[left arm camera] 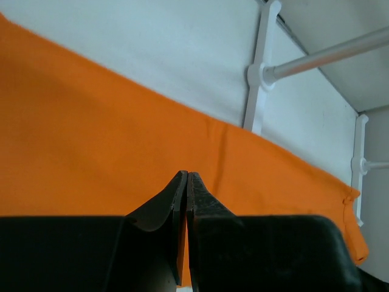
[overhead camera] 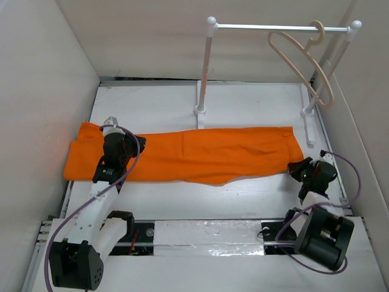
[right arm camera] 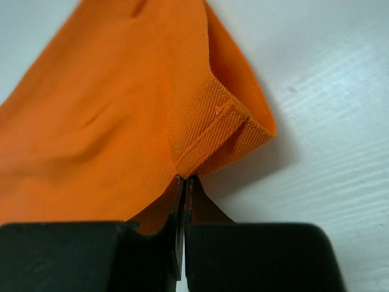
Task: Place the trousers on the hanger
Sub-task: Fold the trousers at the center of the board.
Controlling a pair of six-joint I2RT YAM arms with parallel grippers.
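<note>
Orange trousers [overhead camera: 200, 155] spread flat across the white counter [overhead camera: 243, 201], left pincer [left arm camera: 186, 176] shut and empty above the fabric toward one end, right pincer [right arm camera: 184, 179] pinched closed on the hemmed corner at the other, beige hanger [overhead camera: 320, 31] hooked on the rack's metal rod [overhead camera: 279, 27] behind, apart from the trousers.

text check | top, left wrist, right wrist | I can read no lettering, label, brand, number or sign in any of my three views
</note>
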